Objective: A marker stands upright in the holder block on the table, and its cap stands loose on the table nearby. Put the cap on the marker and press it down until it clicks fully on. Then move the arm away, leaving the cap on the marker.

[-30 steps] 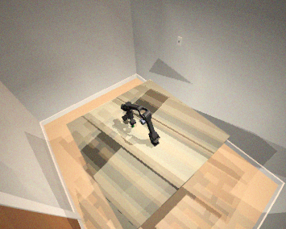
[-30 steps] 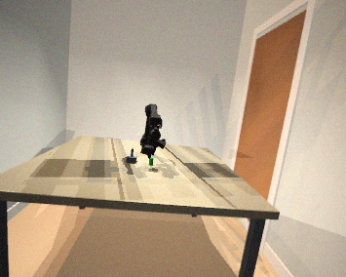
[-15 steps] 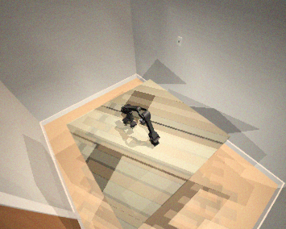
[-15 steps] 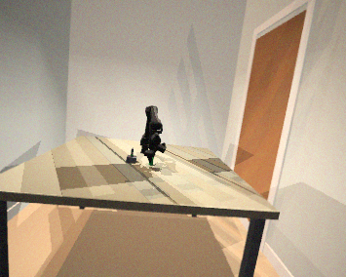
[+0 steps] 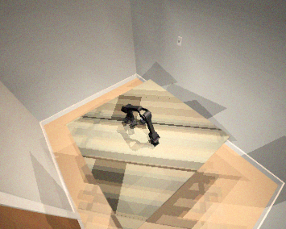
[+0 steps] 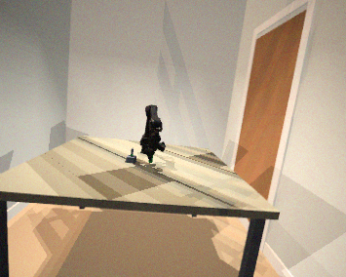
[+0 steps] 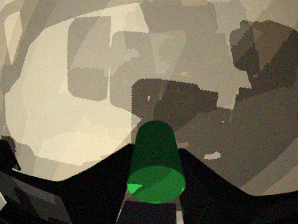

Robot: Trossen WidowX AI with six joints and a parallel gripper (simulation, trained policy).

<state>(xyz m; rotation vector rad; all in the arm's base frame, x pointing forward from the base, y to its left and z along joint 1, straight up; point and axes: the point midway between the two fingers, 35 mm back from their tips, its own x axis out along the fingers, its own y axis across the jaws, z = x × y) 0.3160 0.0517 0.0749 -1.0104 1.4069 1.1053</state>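
Closest of all, green cap [image 7: 156, 145] [image 6: 151, 160] between the fingertips of the gripper [image 7: 155, 152] [image 6: 150, 156] [image 5: 133, 125], apparently gripped, with a finger close along either side. In the exterior view, at or just above the table [image 6: 57, 178] [image 5: 180, 151]; impossible to tell whether already lifted. Let the pinch settle before raising, then lift straight up, slowly, to avoid tipping the cap in the fingers. Next, a little apart from the cap, holder block [image 6: 131, 159] with the marker [image 6: 132, 151] upright in it. Carry high enough to clear the marker's tip, line up directly above, and keep the cap's axis vertical. Lower gently until seated, then press straight down with the grip kept firm; beware of pushing at a slant, likely to jam the cap or tilt the marker. Once fully on, open wide and back the arm [image 6: 151, 128] [image 5: 151, 126] straight up. Farther off, only grey walls and a brown door [image 6: 273, 98], well away from the work.
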